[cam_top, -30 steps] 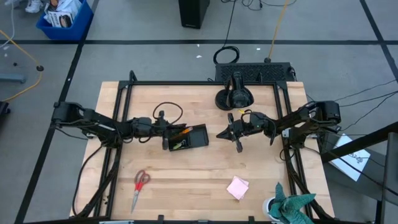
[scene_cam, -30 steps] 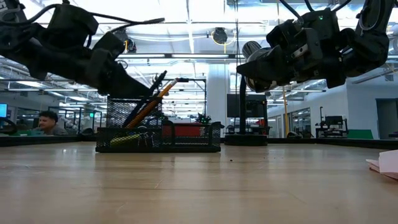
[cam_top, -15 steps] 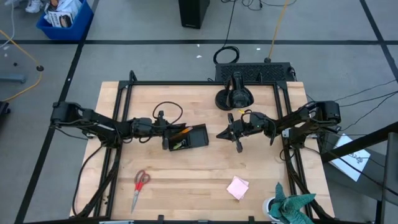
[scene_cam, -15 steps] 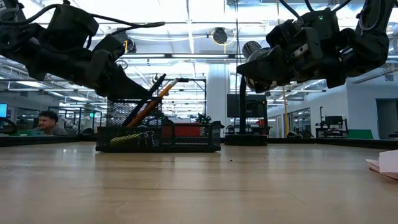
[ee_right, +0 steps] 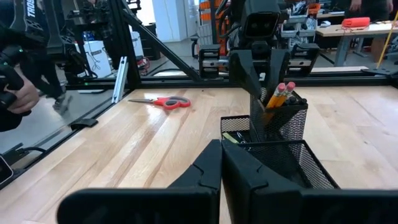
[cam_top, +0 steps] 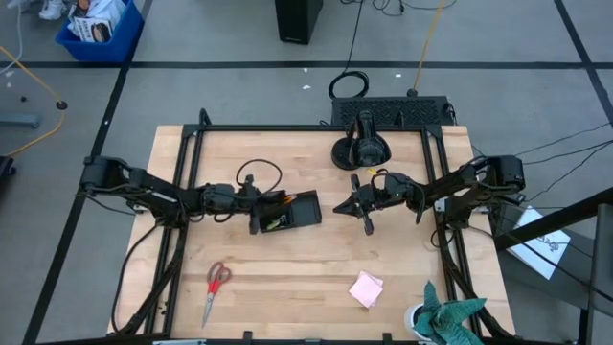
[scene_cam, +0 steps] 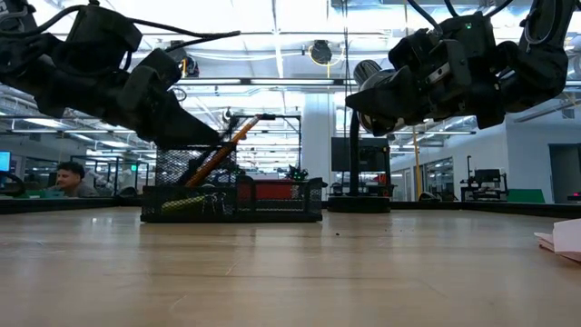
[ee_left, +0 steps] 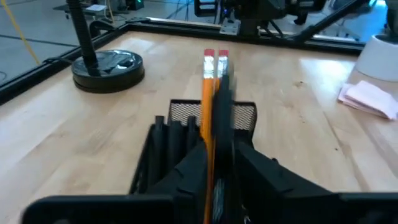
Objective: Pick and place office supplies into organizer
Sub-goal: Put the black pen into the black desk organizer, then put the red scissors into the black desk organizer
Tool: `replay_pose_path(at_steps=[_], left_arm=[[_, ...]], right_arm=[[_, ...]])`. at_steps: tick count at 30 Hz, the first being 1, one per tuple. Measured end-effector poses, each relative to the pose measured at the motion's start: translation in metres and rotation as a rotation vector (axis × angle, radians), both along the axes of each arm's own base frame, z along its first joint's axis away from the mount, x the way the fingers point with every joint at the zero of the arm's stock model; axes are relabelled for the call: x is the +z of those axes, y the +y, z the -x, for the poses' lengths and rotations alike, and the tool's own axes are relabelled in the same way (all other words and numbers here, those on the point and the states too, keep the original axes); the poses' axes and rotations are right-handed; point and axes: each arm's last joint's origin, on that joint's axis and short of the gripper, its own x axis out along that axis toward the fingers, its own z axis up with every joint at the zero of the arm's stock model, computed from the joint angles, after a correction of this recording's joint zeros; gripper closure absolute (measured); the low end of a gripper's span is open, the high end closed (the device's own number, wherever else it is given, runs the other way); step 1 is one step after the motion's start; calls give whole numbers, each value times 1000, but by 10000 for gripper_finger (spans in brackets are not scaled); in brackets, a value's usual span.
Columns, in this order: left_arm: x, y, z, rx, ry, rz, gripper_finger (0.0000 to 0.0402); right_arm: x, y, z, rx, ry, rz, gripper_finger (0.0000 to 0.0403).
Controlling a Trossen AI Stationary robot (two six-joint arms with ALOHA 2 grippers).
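The black mesh organizer [cam_top: 299,211] stands left of the table's middle. Two orange pencils [ee_left: 208,93] and a black pen [ee_left: 224,93] lean in its tall cup [scene_cam: 191,163], upper ends toward the table's right. A yellow-green piece [scene_cam: 182,204] lies in a low compartment. My left gripper [ee_left: 219,168] reaches into the cup from the table's left, with the pen in the narrow gap between its fingers. My right gripper [cam_top: 339,206] hovers shut, right of the organizer. Red-handled scissors [cam_top: 215,287] and the pink sticky pad [cam_top: 365,287] lie flat on the table. My left gripper has the black pen's middle [ee_left: 224,146] between its two fingers, which slant down from the table's left and lie across the pen. The pen stands tilted in the cup beside the pencils. Whether the fingers also touch the pencils, I cannot tell.
The round black camera-stand base [cam_top: 356,151] sits at the far edge, behind my right gripper. A teal cloth [cam_top: 450,318] and a white cup [ee_left: 382,56] are at the near right corner. Bare wood lies between the scissors and the sticky pad.
My left gripper has come down slightly. The pen's upper end has come left and down, closer to the pencils. The pencils and organizer have stayed put.
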Motion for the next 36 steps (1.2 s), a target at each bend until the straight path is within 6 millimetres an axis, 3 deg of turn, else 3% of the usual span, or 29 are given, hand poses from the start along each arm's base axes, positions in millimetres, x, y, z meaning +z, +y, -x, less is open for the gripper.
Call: replay_pose_path(at_steps=[10, 14, 17, 22, 26, 31, 36], left_arm=[[3, -6, -3, -31, -12, -39, 227], [19, -11, -17, -61, -30, -86, 221], [30, -14, -33, -56, 84, -147, 220], [72, -26, -57, -35, 273, -219, 220], [120, -52, -66, -80, 333, -239, 220], [173, -90, -54, -32, 372, -254, 220], [190, -133, -26, -24, 392, -173, 220]], right_arm=[[0, 0, 0, 0, 0, 0, 399], [0, 0, 0, 0, 0, 0, 399], [0, 0, 0, 0, 0, 0, 399], [0, 0, 0, 0, 0, 0, 399], [0, 0, 0, 0, 5, -1, 399], [-3, 0, 0, 1, 36, -5, 399], [-8, 0, 1, 0, 81, -17, 399]])
